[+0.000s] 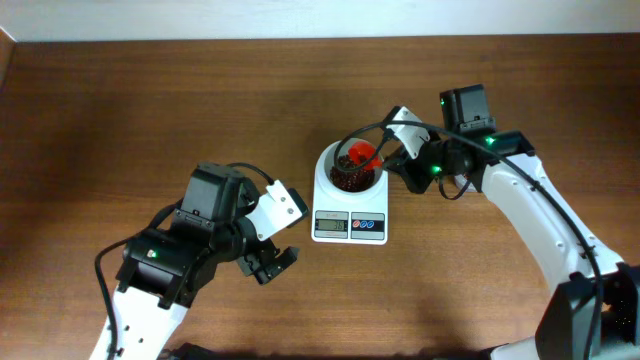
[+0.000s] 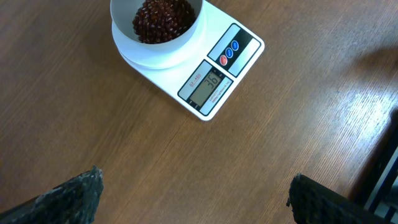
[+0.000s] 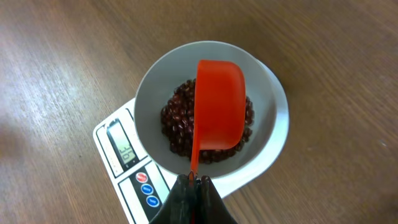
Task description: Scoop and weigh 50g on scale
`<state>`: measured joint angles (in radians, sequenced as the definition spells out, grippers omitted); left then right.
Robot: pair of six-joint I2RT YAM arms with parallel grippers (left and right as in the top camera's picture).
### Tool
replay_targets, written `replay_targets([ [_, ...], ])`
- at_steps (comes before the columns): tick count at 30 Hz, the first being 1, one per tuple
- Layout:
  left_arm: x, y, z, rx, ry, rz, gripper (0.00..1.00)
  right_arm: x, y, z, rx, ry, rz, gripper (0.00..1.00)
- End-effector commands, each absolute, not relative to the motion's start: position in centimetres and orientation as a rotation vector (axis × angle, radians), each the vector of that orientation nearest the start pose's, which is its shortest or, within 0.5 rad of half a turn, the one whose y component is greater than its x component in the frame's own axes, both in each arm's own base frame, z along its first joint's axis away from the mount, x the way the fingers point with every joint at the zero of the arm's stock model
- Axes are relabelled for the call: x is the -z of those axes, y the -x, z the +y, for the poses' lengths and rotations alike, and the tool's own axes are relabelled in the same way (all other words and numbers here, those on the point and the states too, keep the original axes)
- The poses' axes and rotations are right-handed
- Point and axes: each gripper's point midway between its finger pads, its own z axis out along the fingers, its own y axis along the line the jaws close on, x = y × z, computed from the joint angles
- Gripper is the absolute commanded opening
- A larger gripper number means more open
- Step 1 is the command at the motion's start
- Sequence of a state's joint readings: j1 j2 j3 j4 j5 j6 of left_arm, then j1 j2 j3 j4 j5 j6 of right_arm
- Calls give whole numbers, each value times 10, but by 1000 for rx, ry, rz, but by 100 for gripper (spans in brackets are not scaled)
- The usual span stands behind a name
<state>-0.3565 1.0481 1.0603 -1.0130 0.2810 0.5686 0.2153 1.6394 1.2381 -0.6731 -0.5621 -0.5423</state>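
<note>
Scoop [image 3: 219, 102] inside bowl [image 3: 149, 87] rim, scale [image 1: 349, 226] mid-table

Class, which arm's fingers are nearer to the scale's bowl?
Right. The right fingers hold the scoop over the bowl; the open left fingers hang over the table, apart from the scale.

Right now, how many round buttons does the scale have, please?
3, in a row beside the display on the scale: a red button nearest it, then two blue buttons.

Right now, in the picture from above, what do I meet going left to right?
left gripper → scale → right gripper. The bowl, the beans and the scoop overlap the scale, so they're left out.
</note>
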Motion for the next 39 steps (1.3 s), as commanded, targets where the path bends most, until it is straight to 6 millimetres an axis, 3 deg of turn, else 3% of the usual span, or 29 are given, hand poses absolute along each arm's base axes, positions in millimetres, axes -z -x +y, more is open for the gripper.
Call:
replay_targets([
  [1,-211,-230,-137,278,-1230,2190,99,-185,-368,175,-531,1112,2144,4],
  [4,-211,-230,-137,277,-1230,2190,99,-188,-361,179,-511,1135,2145,4],
  [8,-211,-230,-137,278,-1230,2190,99,-173,-369,175,-141,1185,2206,4],
  [11,-211,-230,-137,278,-1230,2190,99,-179,-370,178,-130,1182,2185,4],
  [12,-211,-230,-137,278,-1231,2191,99,-186,-370,178,-145,1130,2193,4],
  [14,-211,-230,-137,277,-1230,2190,99,-223,-369,169,-193,1009,2150,4],
  [16,-211,-230,-137,277,-1230,2190,99,-249,-372,129,-156,859,2144,4],
  [17,-211,-230,-137,277,-1230,2190,99,-248,-376,78,-94,697,2228,4],
  [19,-211,-230,-137,277,-1230,2190,99,-228,-375,15,-19,470,2379,4],
  [22,-211,-230,-137,278,-1230,2190,99,-192,-367,-49,4,250,2544,4],
  [26,-211,-230,-137,277,-1230,2190,99,-130,-368,-53,-90,191,2736,4],
  [30,-211,-230,-137,277,-1230,2190,99,-98,-361,-32,-308,163,2831,4],
  [33,-211,-230,-137,277,-1230,2190,99,-108,-359,-2,-577,176,2768,4],
  [34,-211,-230,-137,278,-1230,2190,99,-110,-359,0,-612,144,2765,4],
  [36,-211,-230,-137,277,-1230,2190,99,-110,-359,-13,-613,37,2767,4],
  [39,-211,-230,-137,277,-1230,2190,99,-112,-356,-51,-611,-117,2736,4],
])
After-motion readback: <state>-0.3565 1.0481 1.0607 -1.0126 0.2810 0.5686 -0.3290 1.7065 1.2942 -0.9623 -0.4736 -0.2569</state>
